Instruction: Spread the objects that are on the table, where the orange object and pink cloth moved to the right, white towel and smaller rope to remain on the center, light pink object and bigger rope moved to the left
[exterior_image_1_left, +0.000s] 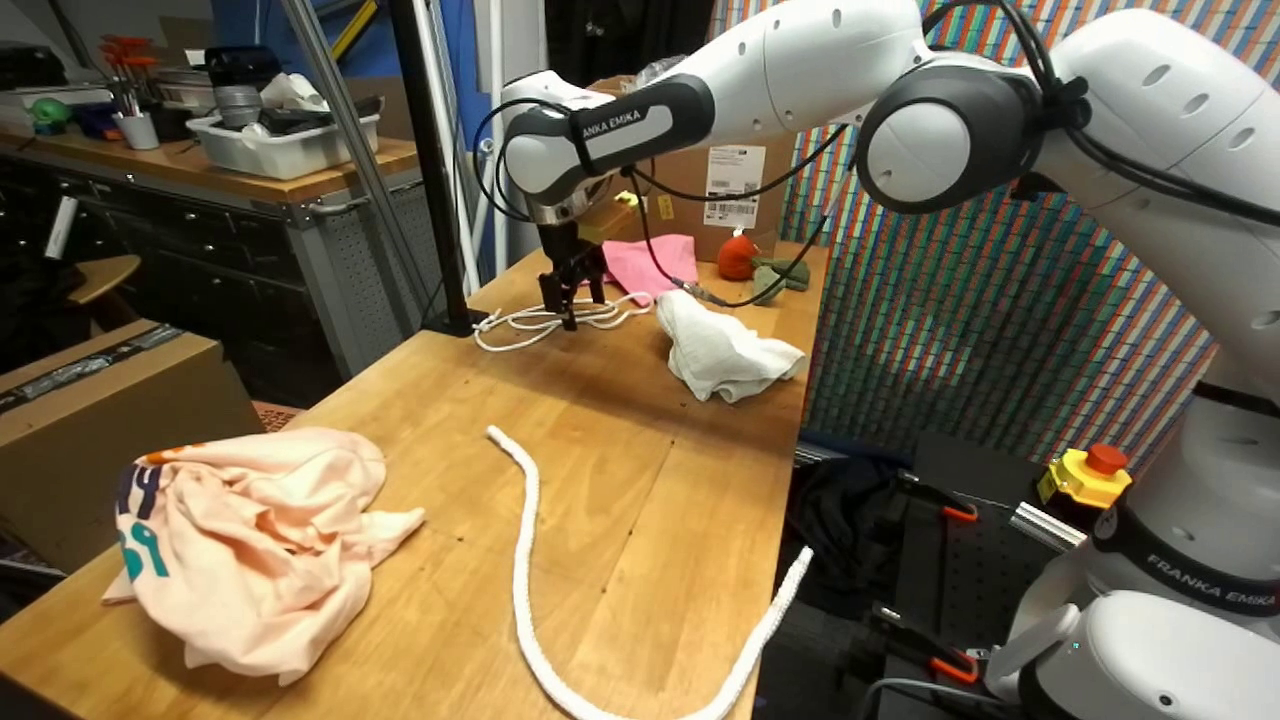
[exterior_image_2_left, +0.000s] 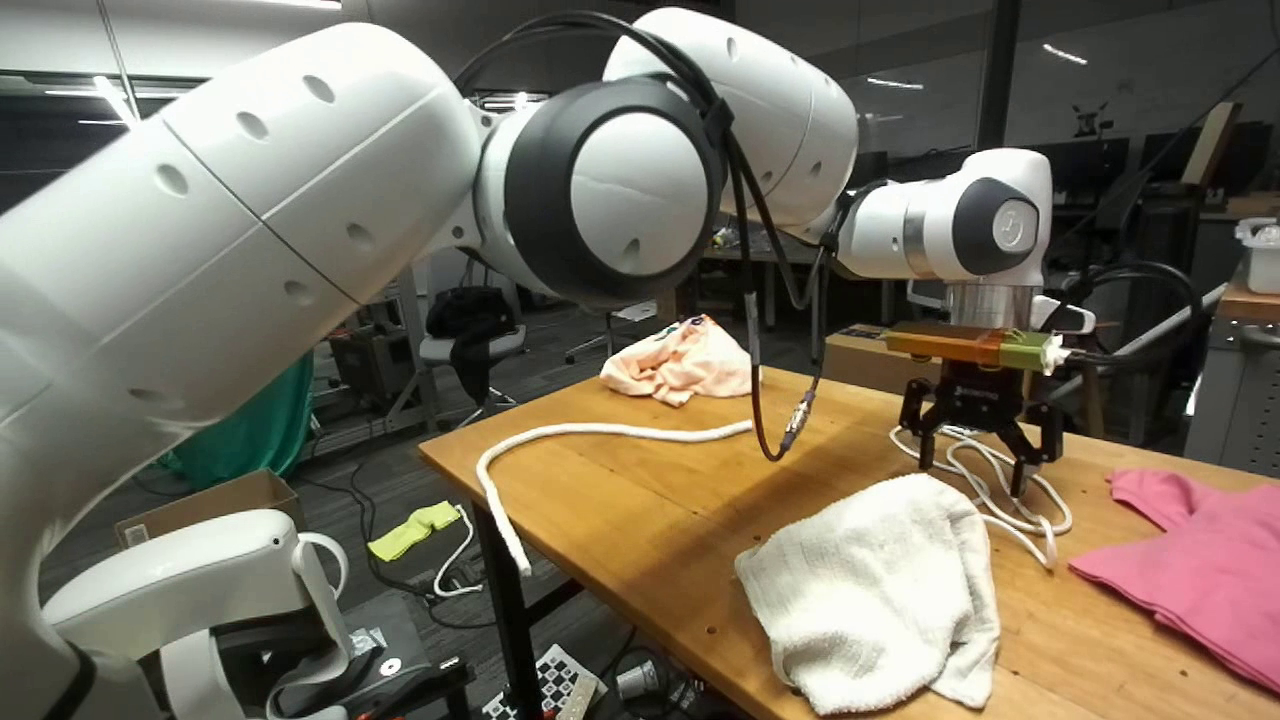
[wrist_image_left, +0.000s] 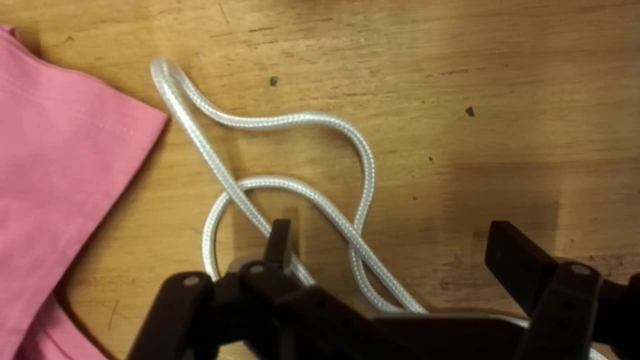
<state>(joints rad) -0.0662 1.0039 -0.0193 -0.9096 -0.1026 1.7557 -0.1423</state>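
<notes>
Wrist view: my gripper (wrist_image_left: 390, 235) stands over the small rope (wrist_image_left: 305, 118), jaws spread wide, holding nothing; the pink cloth (wrist_image_left: 65, 160) lies just beside it. In an exterior view, I see the white towel (exterior_image_1_left: 720, 355) by the edge of the table (exterior_image_1_left: 600, 480) facing the arm base (exterior_image_1_left: 1165, 545), the big rope (exterior_image_1_left: 522, 570) poking past that edge, the light pink cloth (exterior_image_1_left: 270, 550) near the opposite edge, the orange object (exterior_image_1_left: 737, 258) near a far corner.

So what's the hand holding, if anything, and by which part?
Nothing is held: the hand stands open over the smaller rope, its jaws wide apart and not closed on it.
</notes>
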